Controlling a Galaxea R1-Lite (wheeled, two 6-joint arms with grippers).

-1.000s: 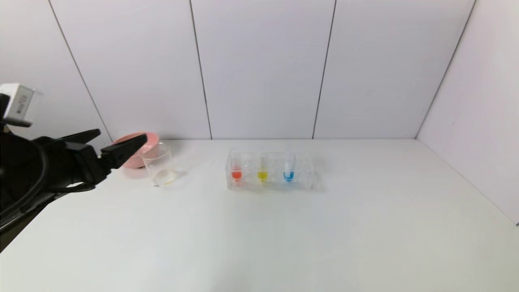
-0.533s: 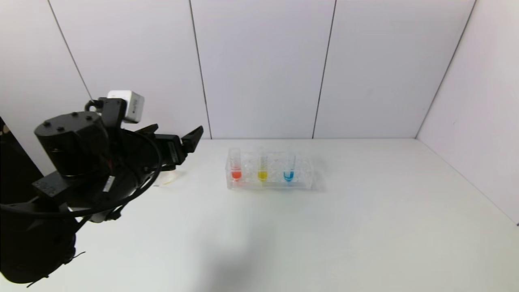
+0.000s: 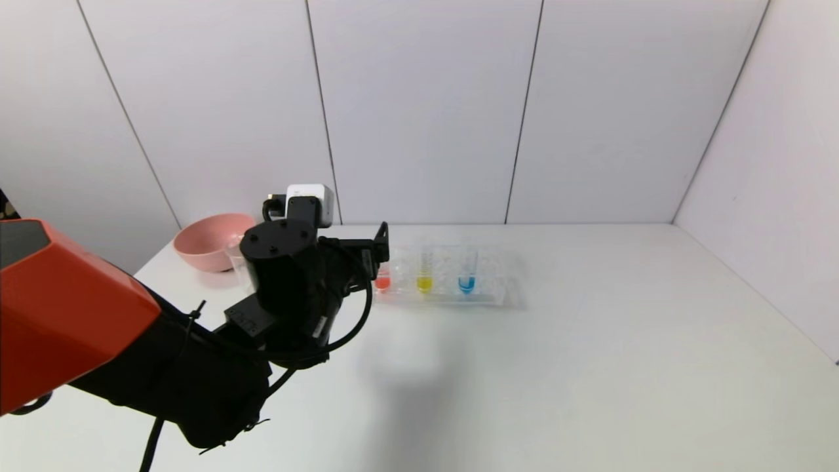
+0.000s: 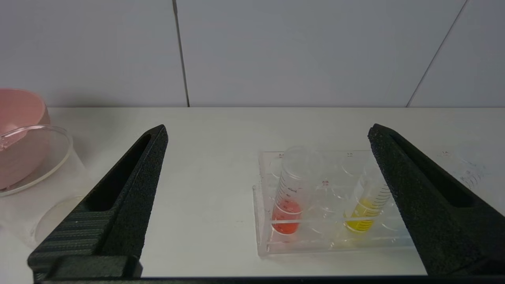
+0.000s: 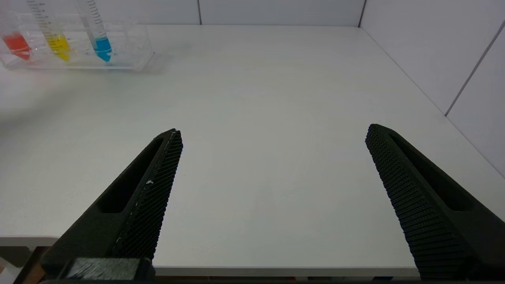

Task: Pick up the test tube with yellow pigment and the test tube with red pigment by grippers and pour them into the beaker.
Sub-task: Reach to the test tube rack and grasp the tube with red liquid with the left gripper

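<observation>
Red-pigment tube (image 4: 292, 197) stands racked just ahead of the spread left hand (image 4: 268, 136).

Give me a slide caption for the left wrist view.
Open left end effector faces a clear rack holding the red tube and yellow tube.

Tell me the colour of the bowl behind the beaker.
Pink: the bowl sits behind the clear beaker, clearest in the head view.
</observation>
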